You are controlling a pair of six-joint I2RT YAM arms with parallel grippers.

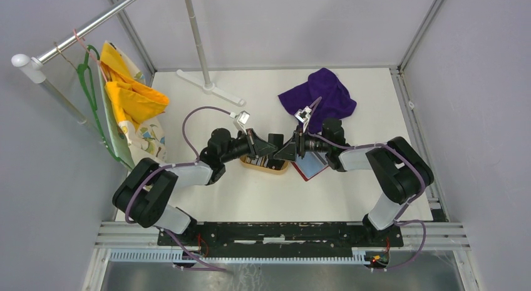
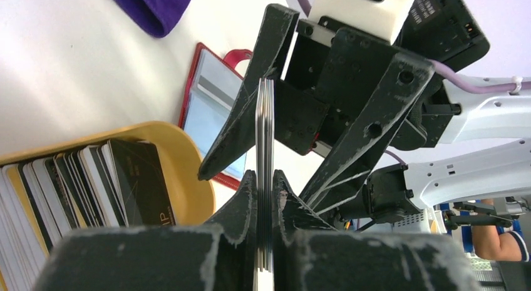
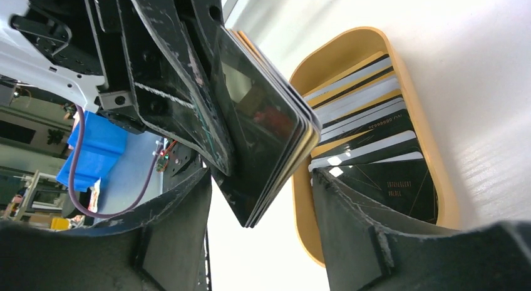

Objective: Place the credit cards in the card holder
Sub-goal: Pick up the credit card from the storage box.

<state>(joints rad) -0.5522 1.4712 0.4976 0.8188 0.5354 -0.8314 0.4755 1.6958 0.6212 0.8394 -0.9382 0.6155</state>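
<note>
Handing off a card stack in mid-air

A thin stack of credit cards [image 2: 265, 134] is pinched edge-on in the closed left jaws and held up near the wooden tray [image 2: 185, 147], where more cards [image 2: 94, 178] are stood on edge. The right jaws are spread open on either side of the stack, with nothing clamped. The card holder [image 2: 210, 109] is laid open on the tabletop [image 2: 75, 72] just beside the tray. Looks like a handover step. Next, the right jaws probably need to be closed squarely on the free end before the left grip is released, or the stack could fan out.
</note>
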